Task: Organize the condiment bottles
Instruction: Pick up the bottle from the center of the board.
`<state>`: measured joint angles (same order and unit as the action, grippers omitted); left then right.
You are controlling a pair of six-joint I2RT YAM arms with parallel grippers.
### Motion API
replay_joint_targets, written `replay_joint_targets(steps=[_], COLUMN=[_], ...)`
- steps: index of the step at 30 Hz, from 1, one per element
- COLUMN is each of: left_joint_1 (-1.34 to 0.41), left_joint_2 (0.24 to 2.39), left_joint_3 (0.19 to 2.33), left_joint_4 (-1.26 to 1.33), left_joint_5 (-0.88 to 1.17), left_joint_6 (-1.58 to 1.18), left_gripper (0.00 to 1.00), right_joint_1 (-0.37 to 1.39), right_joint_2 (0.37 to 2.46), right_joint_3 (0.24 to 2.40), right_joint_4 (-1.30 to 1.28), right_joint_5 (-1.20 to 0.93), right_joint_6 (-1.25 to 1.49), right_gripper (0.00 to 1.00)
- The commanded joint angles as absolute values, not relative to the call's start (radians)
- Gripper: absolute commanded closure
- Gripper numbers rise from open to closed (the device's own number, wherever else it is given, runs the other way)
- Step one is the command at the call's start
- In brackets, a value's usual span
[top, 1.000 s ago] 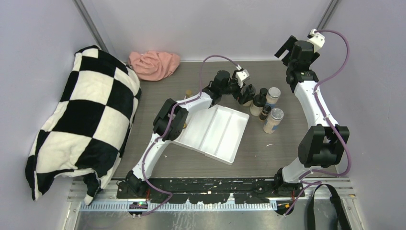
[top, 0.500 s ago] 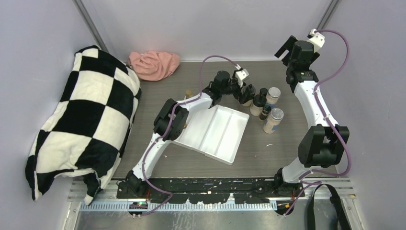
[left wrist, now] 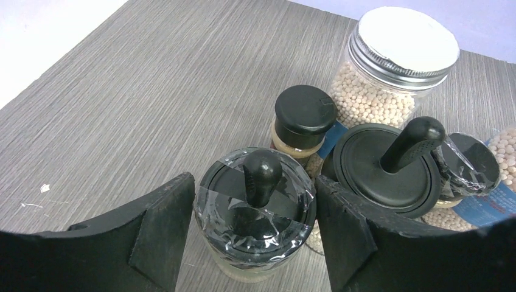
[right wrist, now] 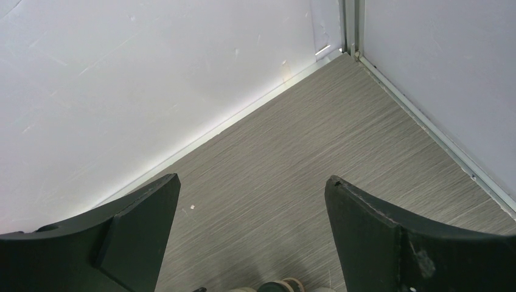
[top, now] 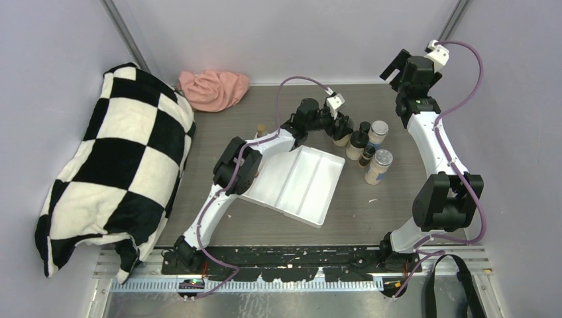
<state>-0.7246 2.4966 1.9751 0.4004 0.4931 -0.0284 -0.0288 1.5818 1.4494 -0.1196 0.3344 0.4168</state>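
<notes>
A cluster of condiment bottles stands right of the white tray. My left gripper straddles a black-lidded jar with a knob and clear tape on its lid; both fingers are closing on the lid's sides, and the jar rests on the table. Close behind it are a small black-capped bottle, a second black-lidded jar, a silver-lidded shaker and a taped dark cap. From above, another shaker stands nearer. A brown-capped bottle peeks out behind the left arm. My right gripper is open, high near the back right corner.
A black-and-white checkered pillow fills the left side. A pink cloth lies at the back wall. Walls close in at the back and right. The white tray has three compartments, all with nothing in them.
The left gripper's fingers are closing in from wide apart onto the black-lidded jar. The right arm has not moved.
</notes>
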Motion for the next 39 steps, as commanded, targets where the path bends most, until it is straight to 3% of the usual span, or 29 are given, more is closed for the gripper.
replay_joint_targets(steps=[1, 16, 25, 28, 39], left_joint_1=[-0.729, -0.733, -0.736, -0.738, -0.738], left_joint_2=[2.499, 2.507, 2.506, 2.505, 2.476], left_joint_3=[1.975, 1.978, 1.984, 1.984, 1.940], left_joint_4=[0.461, 0.414, 0.387, 0.383, 0.408], left_joint_5=[0.484, 0.482, 0.469, 0.461, 0.406], left_joint_6=[-0.045, -0.037, -0.037, -0.039, -0.061], left_gripper=[0.29, 0.32, 0.76, 0.98, 1.00], right_joint_1=[-0.023, -0.018, -0.015, -0.015, -0.014], right_joint_2=[1.551, 1.549, 1.548, 1.548, 1.547], right_joint_3=[1.469, 1.457, 1.456, 1.454, 1.457], right_joint_4=[-0.067, -0.058, -0.057, -0.056, -0.061], right_joint_5=[0.337, 0.344, 0.348, 0.348, 0.349], right_joint_6=[0.402, 0.400, 0.399, 0.399, 0.400], right_gripper=[0.05, 0.05, 0.05, 0.05, 0.05])
